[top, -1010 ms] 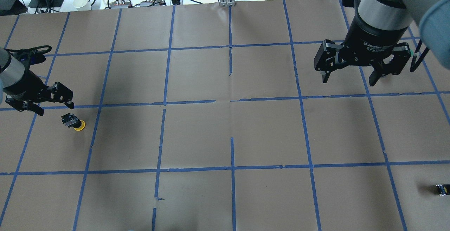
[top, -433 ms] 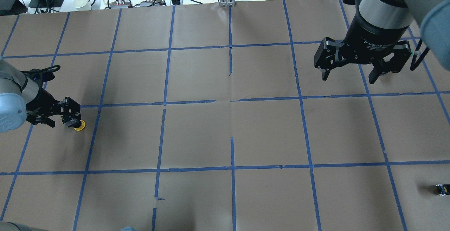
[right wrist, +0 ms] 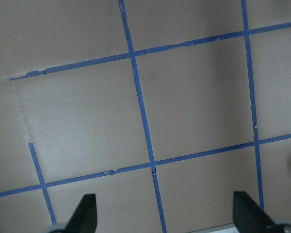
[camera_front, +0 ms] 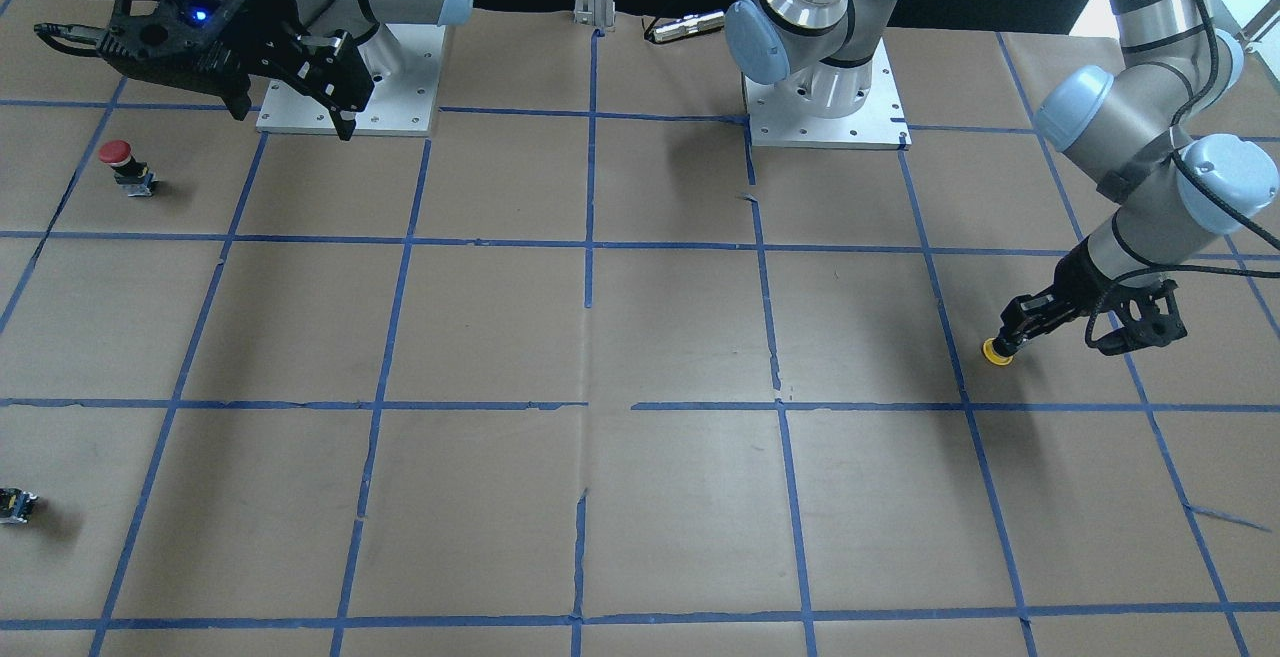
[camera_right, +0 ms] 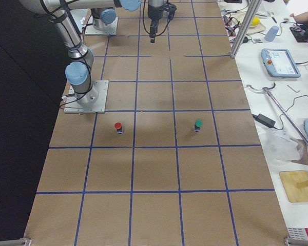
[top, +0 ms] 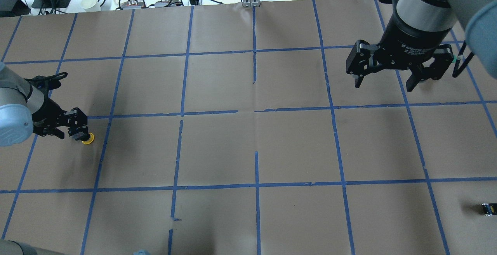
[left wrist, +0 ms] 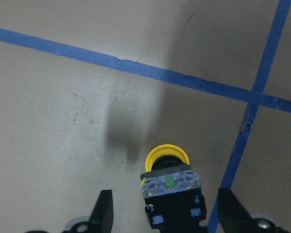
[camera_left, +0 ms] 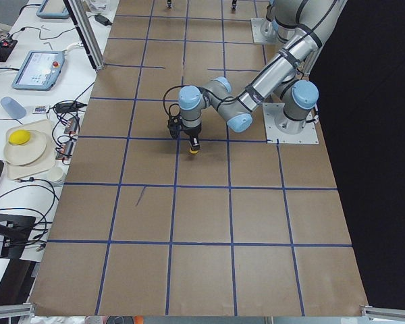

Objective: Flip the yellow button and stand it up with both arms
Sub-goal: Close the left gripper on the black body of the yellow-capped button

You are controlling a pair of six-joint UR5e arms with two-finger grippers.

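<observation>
The yellow button (left wrist: 167,156) lies on its side on the paper-covered table (top: 248,146), near the table's end on the robot's left and just beside a blue tape line (left wrist: 242,141). Its cap points away from the left gripper (top: 74,127); the contact end of the black body faces the left wrist camera.

The left gripper is low over the table with its jaws apart, one finger on each side of the button body. The left wrist view shows a gap between body and finger on both sides, so nothing is gripped. That view cuts off the bottom of the body and the finger bases. In the overhead view the gripper hides most of the body, leaving little more than the cap in sight.

The right gripper (top: 382,85) hangs above the table on the opposite side, jaws spread wide and empty.

A red button (camera_front: 118,162) stands upright. A green button (camera_right: 198,124) shows whole only in the right side view, small. A small dark part (top: 488,208) sits at the frame edge, too small to make out.
</observation>
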